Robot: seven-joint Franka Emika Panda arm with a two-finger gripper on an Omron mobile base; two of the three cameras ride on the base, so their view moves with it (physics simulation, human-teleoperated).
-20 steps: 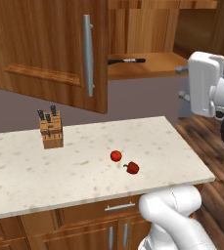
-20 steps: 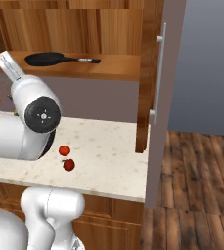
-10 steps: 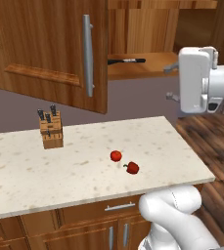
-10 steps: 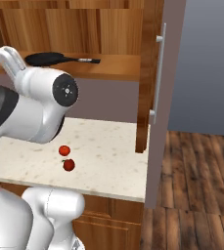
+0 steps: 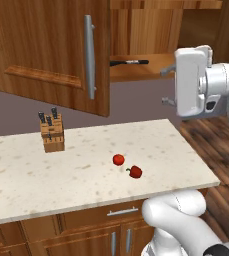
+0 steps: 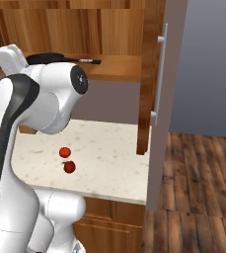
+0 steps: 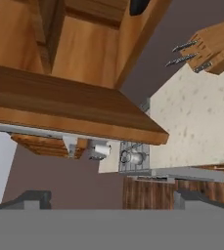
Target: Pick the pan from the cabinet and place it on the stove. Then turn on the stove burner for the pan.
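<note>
The black pan (image 6: 45, 58) lies on the shelf of the open wall cabinet (image 6: 114, 69), its thin handle (image 5: 129, 62) pointing right along the shelf. A dark edge of the pan (image 7: 138, 6) shows at the top of the hand view. My gripper (image 5: 167, 86) hovers to the right of the shelf at about its height, fingers pointing toward the cabinet, open and empty. Its two fingertips (image 7: 33, 199) stand wide apart in the hand view. A small grey gridded surface far off looks like the stove (image 7: 133, 157).
The cabinet's left door (image 5: 46, 55) and right door (image 6: 154, 74) hang open, each with a grey bar handle. On the speckled counter (image 5: 26, 180) stand a wooden knife block (image 5: 51, 132), a tomato (image 5: 118, 159) and a red pepper (image 5: 134, 172). Wooden floor lies to the right.
The hand has turned and shifted slightly left toward the cabinet shelf, and the arm's elbow has swung in front of the right base view. The jaws stay wide apart.
</note>
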